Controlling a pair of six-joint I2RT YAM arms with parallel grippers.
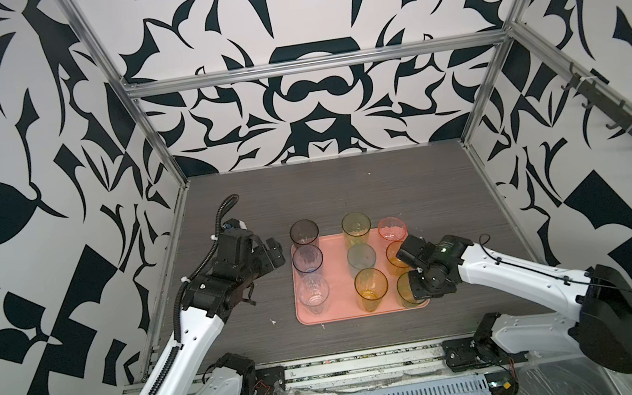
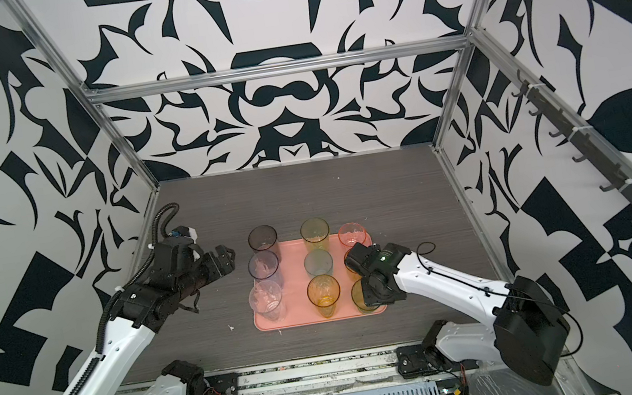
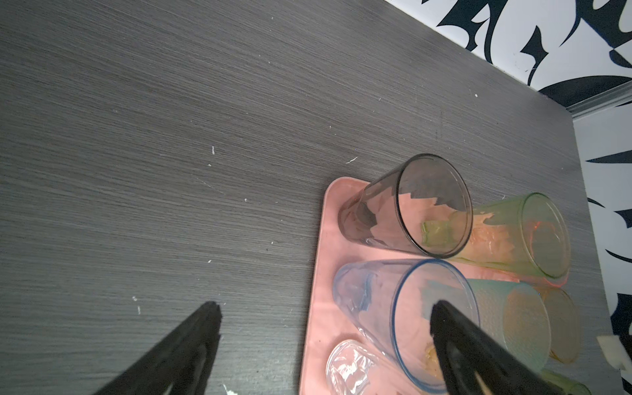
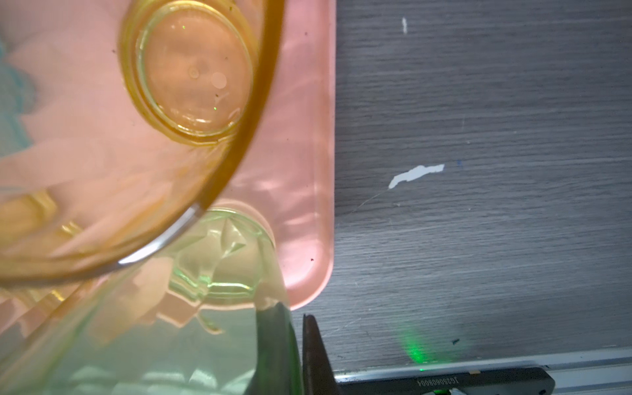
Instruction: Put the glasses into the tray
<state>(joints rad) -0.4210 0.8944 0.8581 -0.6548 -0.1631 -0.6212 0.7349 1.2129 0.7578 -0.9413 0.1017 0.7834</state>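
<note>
The salmon-pink tray [image 1: 347, 315] lies mid-table with several glasses upright on it in three rows. On its left stand a smoky grey glass [image 1: 304, 231], a blue one [image 1: 308, 258] and a clear one [image 1: 313, 291]. My left gripper [image 1: 276, 252] hovers open just left of the tray, level with the blue glass [image 3: 393, 307], holding nothing. My right gripper [image 4: 297, 313] is over the tray's front right corner, shut on the wall of the green glass [image 4: 212, 273], one finger inside and one outside. An amber glass [image 4: 191, 75] stands right behind it.
The dark wood-grain table [image 1: 346, 186] is fenced by metal frame posts [image 1: 157, 153] and patterned walls. A metal rail [image 1: 350, 363] with the arm bases runs along the front edge. Small white scraps [image 4: 415, 174] lie on the table beside the tray's right rim [image 4: 325, 136].
</note>
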